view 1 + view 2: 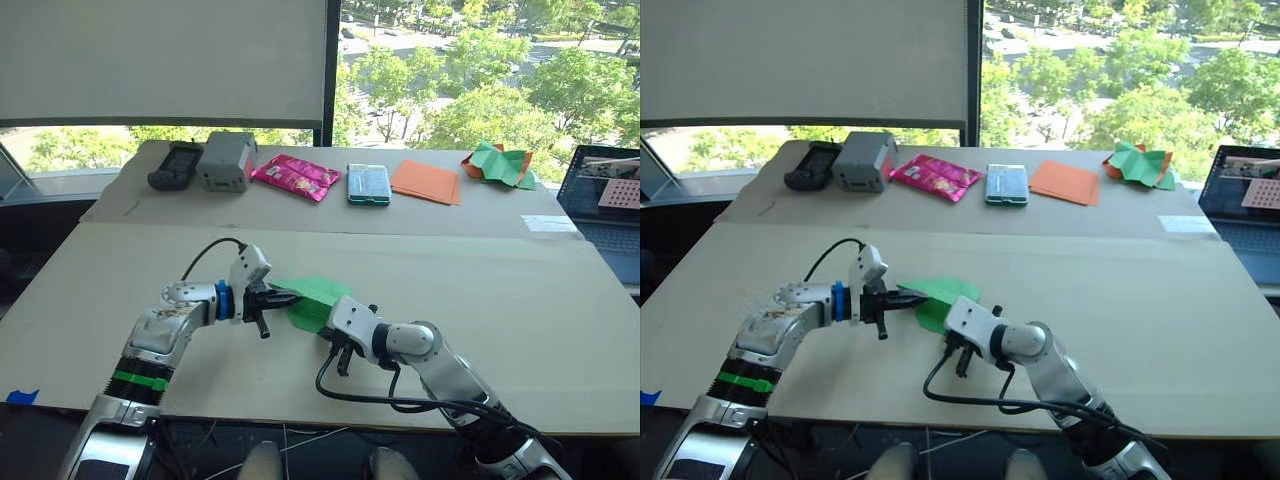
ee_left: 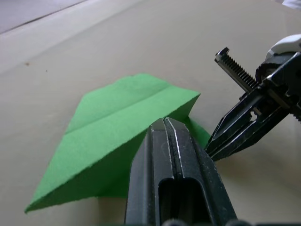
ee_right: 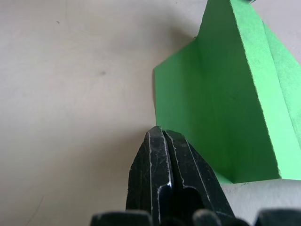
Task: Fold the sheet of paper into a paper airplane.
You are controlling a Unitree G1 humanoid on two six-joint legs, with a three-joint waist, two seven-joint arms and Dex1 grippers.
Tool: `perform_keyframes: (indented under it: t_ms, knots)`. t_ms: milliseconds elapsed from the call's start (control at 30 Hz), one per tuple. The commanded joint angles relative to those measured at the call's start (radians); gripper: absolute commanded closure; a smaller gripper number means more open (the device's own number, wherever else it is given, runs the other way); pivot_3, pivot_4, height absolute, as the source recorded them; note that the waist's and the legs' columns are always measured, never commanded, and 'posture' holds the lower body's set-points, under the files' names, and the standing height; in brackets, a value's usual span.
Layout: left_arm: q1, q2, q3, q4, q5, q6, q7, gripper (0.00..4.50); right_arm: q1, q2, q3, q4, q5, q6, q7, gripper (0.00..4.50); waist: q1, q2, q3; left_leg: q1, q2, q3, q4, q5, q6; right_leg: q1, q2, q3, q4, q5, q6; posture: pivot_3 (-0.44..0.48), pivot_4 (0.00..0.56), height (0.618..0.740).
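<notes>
The sheet of paper (image 1: 316, 298) is bright green and folded into a pointed shape with a long crease (image 2: 117, 127). It lies near the front middle of the tan table (image 1: 520, 300). My left gripper (image 1: 287, 297) is shut, its tip (image 2: 164, 120) over the paper's near edge, with green showing on both sides of it. My right gripper (image 3: 162, 132) is shut too and sits at the paper's other side (image 2: 210, 149), right beside a raised green flap (image 3: 225, 94). Whether either tip pinches the paper is not visible.
Along the back strip sit a black device (image 1: 175, 166), a grey box (image 1: 226, 160), a pink packet (image 1: 295, 177), a teal box (image 1: 368, 185), flat orange sheets (image 1: 427, 181) and a crumpled green-and-orange heap (image 1: 499, 164). A laptop (image 1: 608, 210) stands at the far right.
</notes>
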Motion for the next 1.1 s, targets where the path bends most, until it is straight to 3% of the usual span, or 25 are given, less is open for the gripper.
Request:
perform_keyframes:
  t_ms: [33,167,333,467,900,1100]
  knots:
    - [-0.056,-0.003,-0.017,0.033,0.039,-0.025,0.011,4.5,0.021,-0.004,0.029,0.045,0.003,0.043,0.003,4.47,-0.002,0.001,-0.001,0.0,0.0,0.0,0.0,0.0,0.0,0.0,0.0,0.0,0.0,0.0,0.0,0.0,0.15,0.706]
    - [-0.07,-0.003,-0.092,0.159,0.15,-0.133,0.008,4.5,0.018,0.002,0.029,0.047,0.001,0.049,-0.001,4.47,-0.009,0.006,-0.005,0.001,0.0,0.0,0.0,0.001,0.002,0.001,0.0,0.001,0.001,0.0,0.0,0.0,0.15,0.706]
    - [-0.105,-0.027,-0.105,0.251,0.2,-0.203,0.011,4.5,0.022,0.002,0.027,0.033,0.003,0.056,-0.006,4.47,-0.008,0.004,-0.004,0.001,0.0,-0.001,0.0,0.005,0.007,0.0,0.002,0.001,0.002,0.0,0.0,0.0,0.15,0.706]
    - [-0.093,-0.026,-0.099,0.232,0.196,-0.195,-0.015,4.5,0.02,0.002,0.024,0.029,0.005,0.059,-0.009,4.47,-0.009,0.004,-0.004,0.0,0.0,-0.001,0.0,0.0,0.001,0.0,0.002,0.001,0.001,0.0,0.0,0.0,0.15,0.706]
    - [0.035,0.014,-0.104,0.133,0.215,-0.165,-0.038,4.5,0.01,0.002,0.011,0.029,0.008,0.054,-0.015,4.47,-0.008,0.006,-0.005,0.001,0.0,-0.001,0.0,0.0,0.0,0.0,0.002,0.001,0.001,0.0,0.0,0.0,0.15,0.706]
    - [0.056,0.011,-0.102,0.112,0.22,-0.155,-0.032,4.5,0.018,-0.029,-0.026,-0.082,0.068,0.105,0.028,4.47,-0.002,0.005,-0.005,-0.001,0.0,-0.001,0.0,0.0,0.0,-0.001,0.002,0.001,0.001,0.0,0.0,0.0,0.15,0.706]
